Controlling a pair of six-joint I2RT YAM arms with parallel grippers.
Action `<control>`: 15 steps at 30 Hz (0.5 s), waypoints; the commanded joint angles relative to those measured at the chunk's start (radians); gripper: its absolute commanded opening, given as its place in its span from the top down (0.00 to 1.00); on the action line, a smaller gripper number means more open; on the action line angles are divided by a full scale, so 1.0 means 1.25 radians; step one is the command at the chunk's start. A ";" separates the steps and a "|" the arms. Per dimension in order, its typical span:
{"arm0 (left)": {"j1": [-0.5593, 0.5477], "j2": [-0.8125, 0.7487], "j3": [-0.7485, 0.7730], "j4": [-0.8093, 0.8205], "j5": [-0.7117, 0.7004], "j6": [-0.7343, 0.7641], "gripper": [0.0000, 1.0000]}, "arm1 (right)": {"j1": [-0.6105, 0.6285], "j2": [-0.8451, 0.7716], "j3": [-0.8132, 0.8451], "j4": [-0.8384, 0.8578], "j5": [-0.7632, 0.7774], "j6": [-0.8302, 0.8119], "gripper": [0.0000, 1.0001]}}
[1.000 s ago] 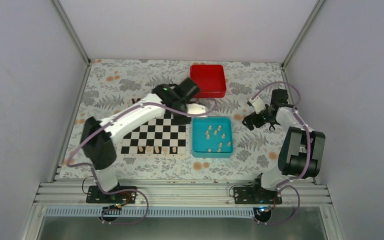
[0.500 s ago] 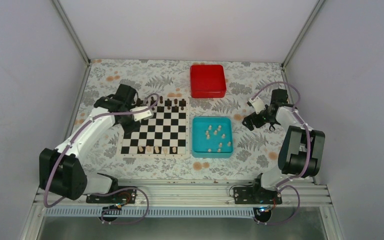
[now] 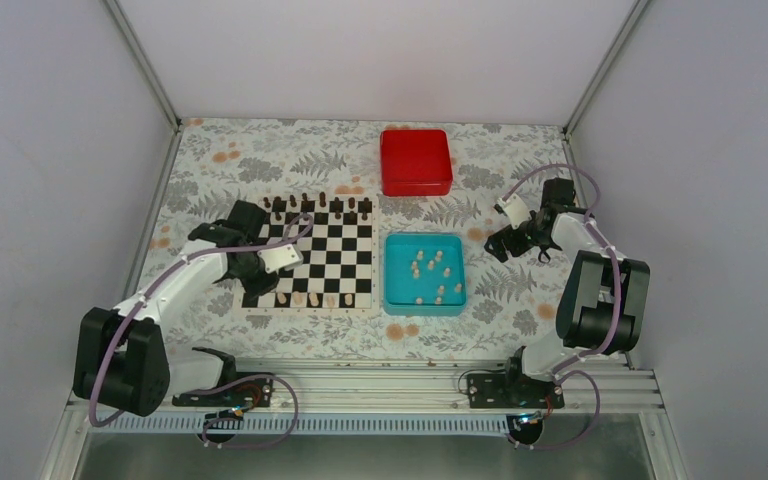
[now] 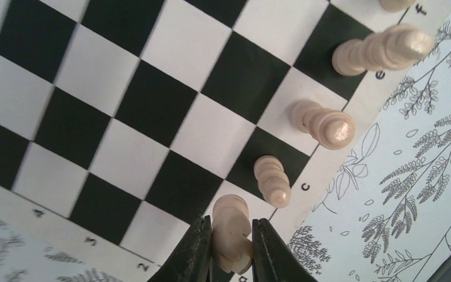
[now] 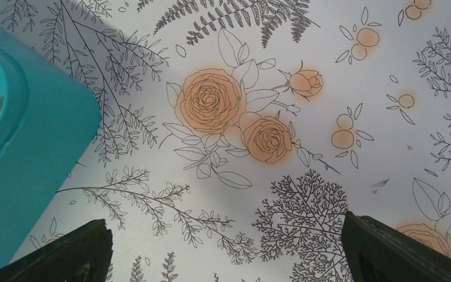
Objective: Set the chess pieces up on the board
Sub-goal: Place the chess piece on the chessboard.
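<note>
**Cropped and Unresolved Items**

Left wrist view: the bottom edge cuts off the fingers (image 4: 194, 258) of the left gripper (image 4: 232, 222) and the lower end of the gripped piece (image 4: 230, 208) between them. The top edge crops a second pale piece (image 4: 396, 4). The board (image 4: 152, 100) runs past the top and left edges.

Right wrist view: the left edge crops the teal tray (image 5: 29, 153).

Top view: the tray's loose pieces (image 3: 430, 266) are too small to identify by type. The left arm (image 3: 185, 275) covers part of the board's left side.
</note>
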 commanded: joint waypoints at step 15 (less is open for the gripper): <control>0.002 -0.030 -0.105 0.057 0.011 -0.021 0.92 | -0.010 0.005 -0.004 0.007 0.004 -0.013 0.00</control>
